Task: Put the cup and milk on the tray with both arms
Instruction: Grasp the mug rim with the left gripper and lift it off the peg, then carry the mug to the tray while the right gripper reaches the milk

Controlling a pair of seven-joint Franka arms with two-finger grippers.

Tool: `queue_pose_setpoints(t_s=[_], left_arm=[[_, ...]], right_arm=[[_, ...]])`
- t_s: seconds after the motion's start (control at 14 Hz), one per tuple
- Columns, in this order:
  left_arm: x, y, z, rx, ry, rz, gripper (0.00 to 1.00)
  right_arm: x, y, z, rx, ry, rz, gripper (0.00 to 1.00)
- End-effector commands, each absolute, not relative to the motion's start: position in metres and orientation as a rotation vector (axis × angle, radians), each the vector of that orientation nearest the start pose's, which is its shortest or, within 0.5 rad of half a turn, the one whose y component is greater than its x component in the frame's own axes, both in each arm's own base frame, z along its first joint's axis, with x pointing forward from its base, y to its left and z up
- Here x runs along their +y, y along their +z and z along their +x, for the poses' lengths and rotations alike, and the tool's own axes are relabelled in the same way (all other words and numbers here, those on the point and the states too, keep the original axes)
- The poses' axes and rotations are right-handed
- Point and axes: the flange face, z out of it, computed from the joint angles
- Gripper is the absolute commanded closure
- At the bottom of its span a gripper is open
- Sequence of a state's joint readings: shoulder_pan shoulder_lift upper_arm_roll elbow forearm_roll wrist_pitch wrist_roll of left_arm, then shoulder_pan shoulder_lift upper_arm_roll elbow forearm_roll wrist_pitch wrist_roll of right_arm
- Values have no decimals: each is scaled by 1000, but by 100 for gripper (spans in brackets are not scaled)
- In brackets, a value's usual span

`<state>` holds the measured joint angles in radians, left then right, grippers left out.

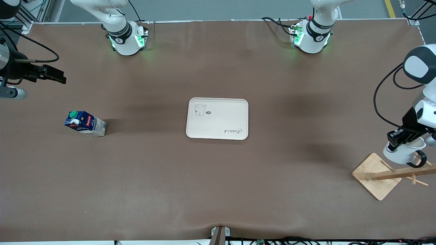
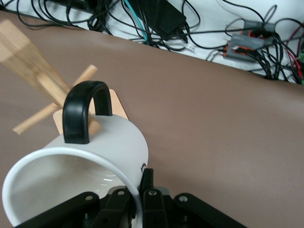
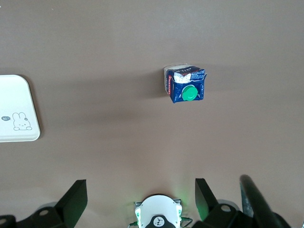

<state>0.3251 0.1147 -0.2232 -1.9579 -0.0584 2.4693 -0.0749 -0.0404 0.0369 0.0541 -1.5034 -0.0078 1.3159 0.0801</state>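
Observation:
The white cup [image 1: 403, 153] with a black handle [image 1: 419, 159] hangs on a peg of the wooden rack at the left arm's end of the table. My left gripper [image 1: 399, 137] is shut on the cup's rim [image 2: 124, 176], one finger inside the cup [image 2: 102, 154] and one outside; a peg [image 2: 54, 110] passes through the handle [image 2: 81, 110]. The dark blue milk [image 1: 85, 124] with a green cap stands on the table toward the right arm's end. High above that end, my right gripper [image 1: 51, 75] is open and holds nothing; its wrist view looks down on the milk [image 3: 186, 85]. The cream tray [image 1: 218, 118] lies mid-table, bare.
The wooden rack [image 1: 376, 175] has a square base and an upright post with pegs [image 1: 414, 175]. Cables and power bricks [image 2: 247, 40] lie past the table's edge. The tray's corner [image 3: 16, 109] and the right arm's base [image 3: 159, 216] show in the right wrist view.

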Motion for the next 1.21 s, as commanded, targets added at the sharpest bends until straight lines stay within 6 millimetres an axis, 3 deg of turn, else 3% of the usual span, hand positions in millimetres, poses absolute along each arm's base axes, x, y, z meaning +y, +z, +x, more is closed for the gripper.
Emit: queue_pose_setpoints(t_s=[0.0, 0.21, 0.5, 0.93, 1.14], left_arm=[[54, 482, 604, -331, -568, -3146, 100], [36, 502, 602, -279, -465, -3175, 100], [7, 505, 597, -249, -231, -3219, 100], [-90, 476, 591, -381, -31, -3249, 100], [-154, 455, 579, -510, 104, -3241, 100]], right_arm=[[4, 619, 538, 131, 354, -3125, 0], [4, 618, 538, 131, 359, -3124, 0], [3, 616, 538, 133, 364, -3123, 0], [1, 614, 539, 138, 371, -3124, 0], [1, 613, 539, 138, 373, -3123, 0]])
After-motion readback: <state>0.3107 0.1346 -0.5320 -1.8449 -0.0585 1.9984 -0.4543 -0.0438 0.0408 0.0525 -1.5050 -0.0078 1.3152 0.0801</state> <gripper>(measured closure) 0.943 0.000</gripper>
